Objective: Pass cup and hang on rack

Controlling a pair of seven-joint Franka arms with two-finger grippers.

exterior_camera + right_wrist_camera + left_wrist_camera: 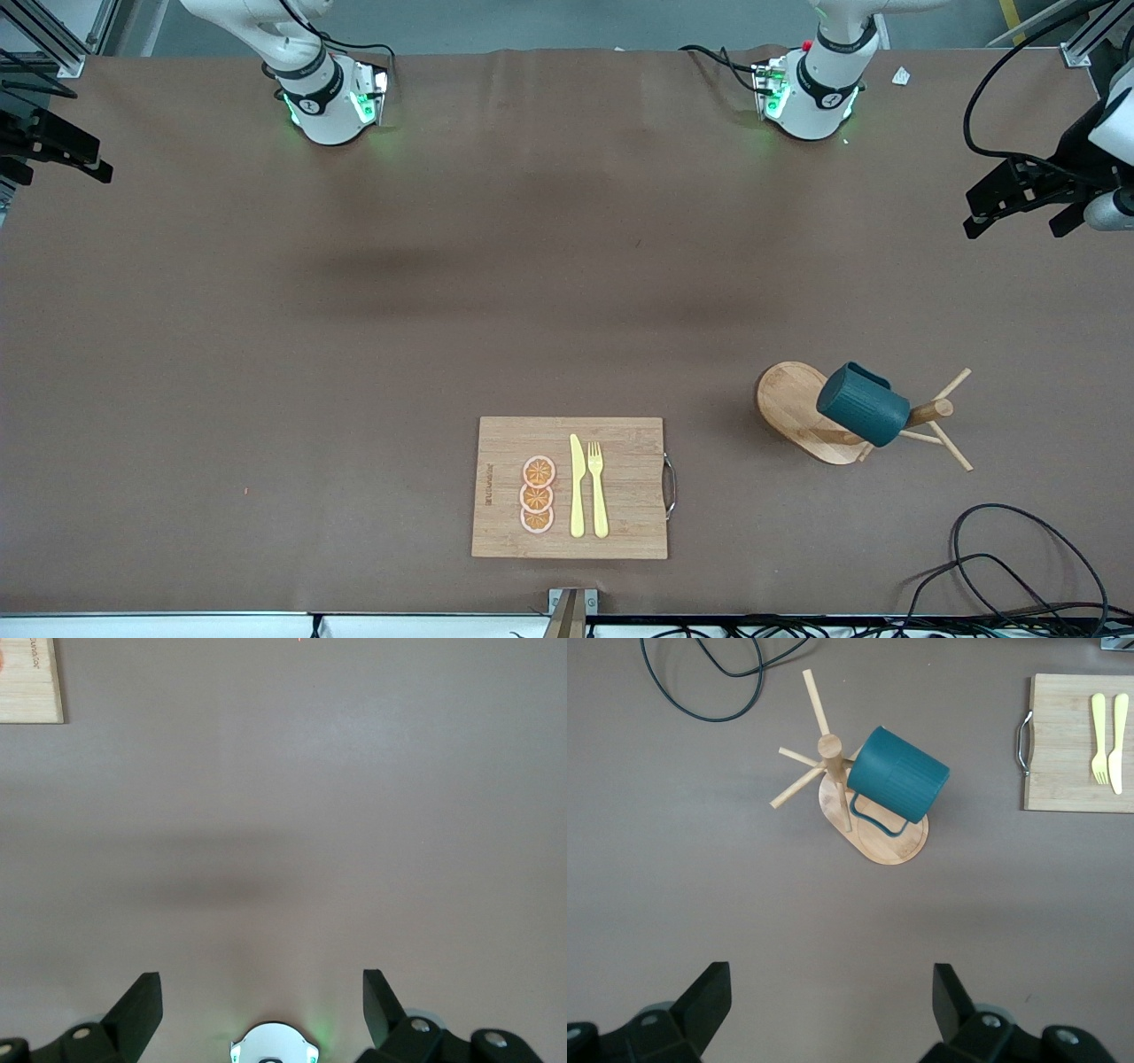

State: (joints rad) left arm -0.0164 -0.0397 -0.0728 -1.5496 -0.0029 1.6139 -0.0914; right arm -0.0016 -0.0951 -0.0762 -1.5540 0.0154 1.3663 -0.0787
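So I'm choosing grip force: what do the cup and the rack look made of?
The cup looks like matte glazed ceramic or possibly plastic: even dark teal, fine ribs, no shine. It hangs on the rack, which looks like light unfinished wood or bamboo, with visible grain on its oval base and thin dowel pegs.

Only lettering: small dark brand mark on rectangular bamboo cutting board (570, 487), lower centre of front view; illegible.
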